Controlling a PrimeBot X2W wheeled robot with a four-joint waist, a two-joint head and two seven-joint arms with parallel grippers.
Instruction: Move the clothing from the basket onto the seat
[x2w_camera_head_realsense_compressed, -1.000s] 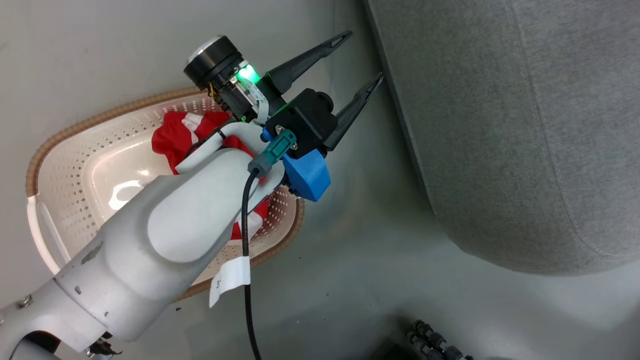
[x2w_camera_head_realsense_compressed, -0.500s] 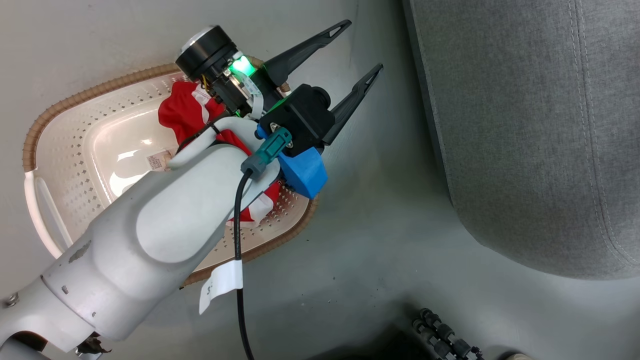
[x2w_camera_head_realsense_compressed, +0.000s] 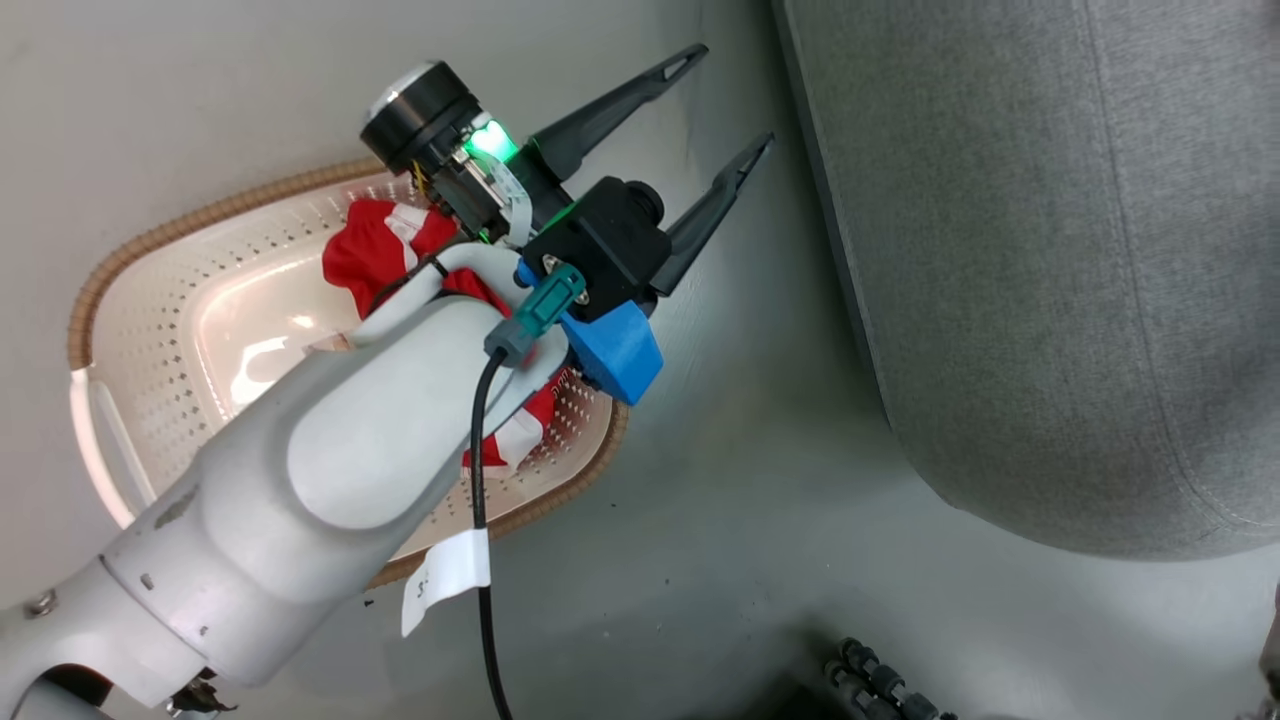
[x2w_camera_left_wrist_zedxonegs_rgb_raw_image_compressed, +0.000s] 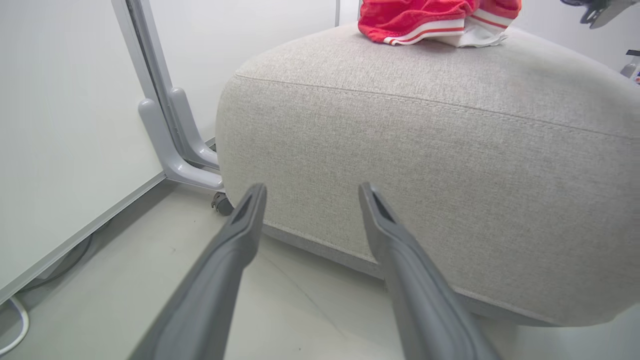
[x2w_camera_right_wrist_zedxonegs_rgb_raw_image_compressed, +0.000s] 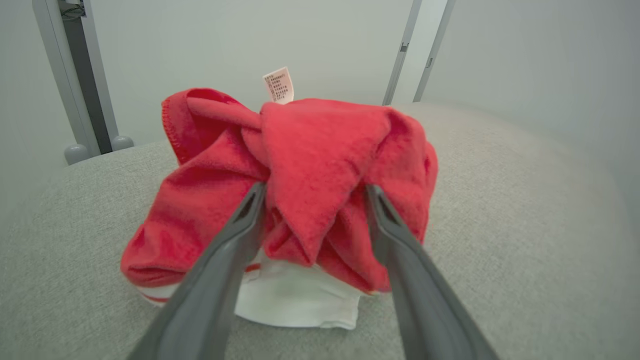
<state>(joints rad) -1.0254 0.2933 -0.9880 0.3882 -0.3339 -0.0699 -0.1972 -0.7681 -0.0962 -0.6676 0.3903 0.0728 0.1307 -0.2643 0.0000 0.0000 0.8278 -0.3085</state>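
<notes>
In the head view the cream basket stands on the floor with red and white clothing inside, partly hidden by my left arm. My left gripper is open and empty above the floor between the basket and the grey seat. Its wrist view has the left gripper facing the seat's side, with clothing on top. My right gripper is open, its fingers either side of a bunched red garment that rests on the seat.
A white panel with a grey foot and caster stands left of the seat. Dark cables lie on the floor at the head view's bottom edge. Grey posts rise behind the seat.
The head view has shifted slightly; my left arm holds the same open pose over the basket's right end. My right gripper's jaws have parted around the garment on the seat.
</notes>
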